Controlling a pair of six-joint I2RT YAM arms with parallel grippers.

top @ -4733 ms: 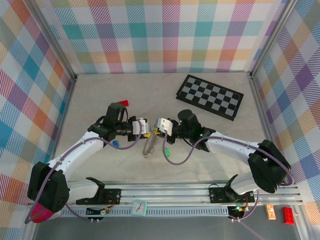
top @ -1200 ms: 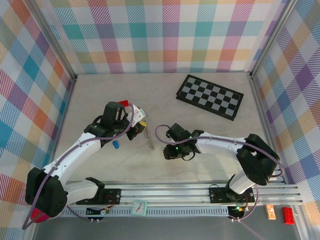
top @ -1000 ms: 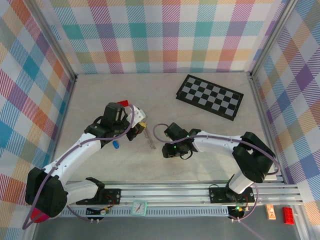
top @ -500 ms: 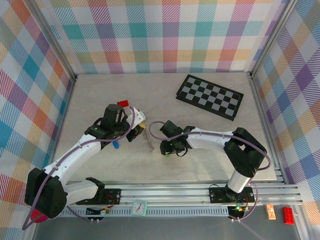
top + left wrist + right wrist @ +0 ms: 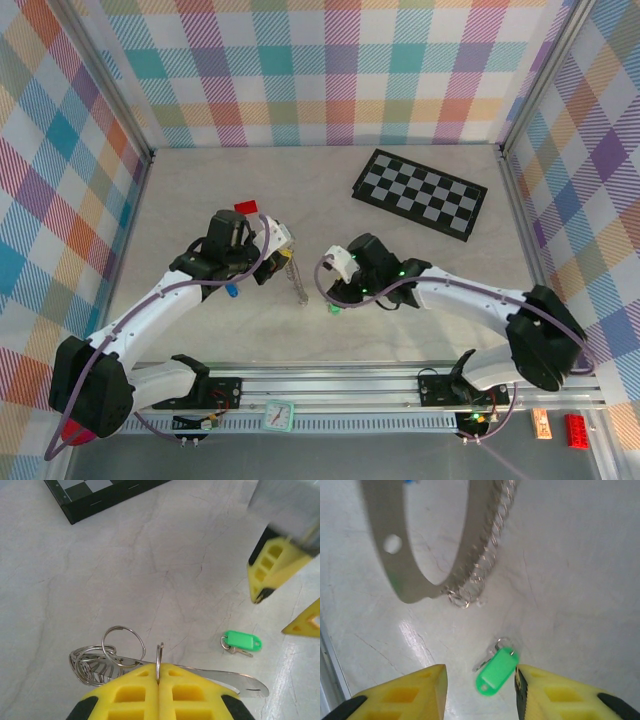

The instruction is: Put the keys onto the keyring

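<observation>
Right wrist view puts the green key (image 5: 496, 671) on the table (image 5: 580, 580) between the parted jaws of my right gripper (image 5: 479, 677), its long axis slanting across the gap. My left gripper (image 5: 159, 675) is clamped on the keyring (image 5: 115, 652), farther off.

Open tabletop (image 5: 200, 180) is found along the far wall and at the near right. The far right is taken up by the checkerboard (image 5: 420, 192). The narrow gap between the left gripper (image 5: 285, 250) and the right gripper (image 5: 340, 283) is blocked by the hanging keyring (image 5: 298, 282). The green key (image 5: 496, 669) is flanked by bare tabletop between the spread right jaws.
</observation>
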